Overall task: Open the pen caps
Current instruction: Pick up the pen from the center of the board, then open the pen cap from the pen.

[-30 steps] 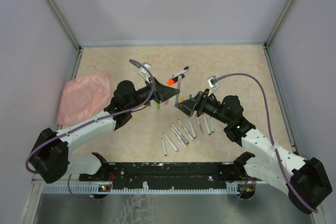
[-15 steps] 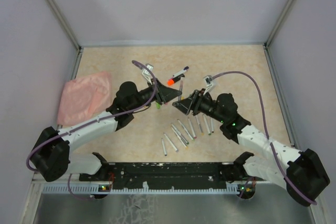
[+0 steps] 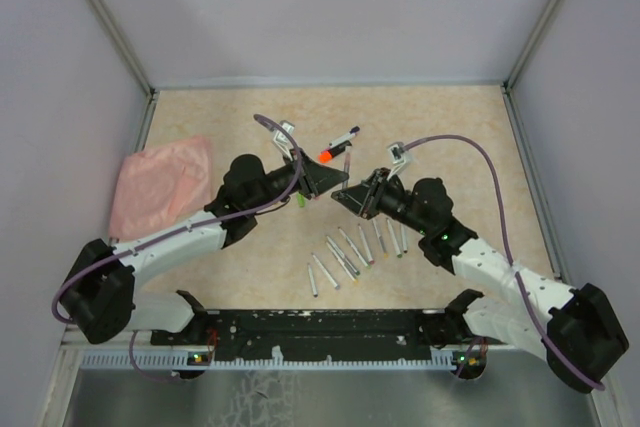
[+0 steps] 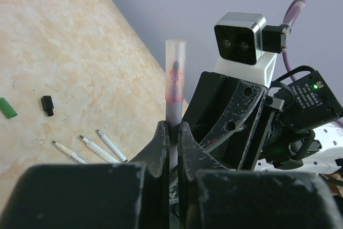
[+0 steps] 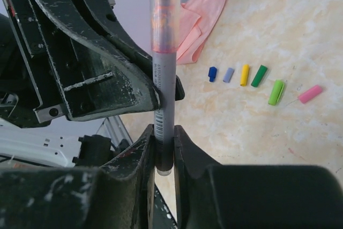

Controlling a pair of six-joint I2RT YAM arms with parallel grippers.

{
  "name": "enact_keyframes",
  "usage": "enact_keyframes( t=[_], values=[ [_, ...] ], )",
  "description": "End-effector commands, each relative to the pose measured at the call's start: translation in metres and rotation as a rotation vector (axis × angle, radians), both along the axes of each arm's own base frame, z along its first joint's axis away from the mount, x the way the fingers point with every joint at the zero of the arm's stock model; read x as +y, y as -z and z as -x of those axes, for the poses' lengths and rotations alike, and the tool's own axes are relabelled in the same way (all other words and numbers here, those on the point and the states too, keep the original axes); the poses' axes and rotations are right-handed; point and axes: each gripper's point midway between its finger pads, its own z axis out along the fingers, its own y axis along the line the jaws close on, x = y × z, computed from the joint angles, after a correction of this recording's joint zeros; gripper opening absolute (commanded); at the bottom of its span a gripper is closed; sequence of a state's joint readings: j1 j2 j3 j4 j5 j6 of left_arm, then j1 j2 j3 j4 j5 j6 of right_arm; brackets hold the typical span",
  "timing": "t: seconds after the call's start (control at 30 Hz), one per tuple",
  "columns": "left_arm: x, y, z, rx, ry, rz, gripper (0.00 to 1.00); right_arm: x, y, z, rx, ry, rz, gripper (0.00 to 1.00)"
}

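Observation:
One grey pen (image 4: pixel 176 87) with a clear, pink-banded cap (image 5: pixel 162 9) is held between both arms above the table. My left gripper (image 4: pixel 171 127) is shut on its barrel. In the right wrist view the left fingers (image 5: pixel 107 63) clamp the barrel near the barcode. My right gripper (image 5: pixel 163 130) is shut on the pen's dark far end, both jaws touching it. In the top view the two grippers, left (image 3: pixel 335 182) and right (image 3: pixel 352 197), meet mid-table. Loose pen caps lie on the table: blue (image 5: pixel 212 73), yellow (image 5: pixel 245 74), green (image 5: pixel 259 75), pink (image 5: pixel 311 94), black (image 4: pixel 47 105).
Several slim pens (image 3: pixel 350 247) lie in a row in front of the grippers. A thicker dark highlighter with an orange tip (image 3: pixel 338 144) lies behind them. A pink cloth (image 3: pixel 160 182) sits at the table's left side. Grey walls close in three sides.
My right gripper has moved in toward the left one and closed its jaws on the end of the pen. The left gripper has stayed shut on the barrel.

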State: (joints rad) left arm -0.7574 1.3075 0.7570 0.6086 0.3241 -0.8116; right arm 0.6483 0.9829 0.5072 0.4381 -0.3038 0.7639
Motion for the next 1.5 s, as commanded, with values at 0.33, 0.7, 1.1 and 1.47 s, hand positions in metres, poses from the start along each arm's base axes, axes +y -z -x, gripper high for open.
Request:
enact_keyframes(
  t=[0.33, 0.7, 1.1, 1.47],
  values=[
    [0.016, -0.036, -0.008, -0.11, -0.095, -0.034, 0.68, -0.014, -0.026, 0.001, -0.074, -0.028, -0.023, 0.0],
    [0.034, -0.049, -0.027, 0.033, 0.115, -0.077, 0.81, -0.02, -0.019, 0.016, -0.11, -0.141, 0.008, 0.0],
    [0.015, -0.053, -0.036, 0.014, 0.159, -0.112, 0.75, -0.014, -0.019, 0.018, -0.11, -0.191, 0.0, 0.0],
    [-0.009, -0.044, -0.026, 0.018, 0.213, -0.135, 0.65, -0.011, -0.018, 0.019, -0.103, -0.21, -0.003, 0.0]
  ],
)
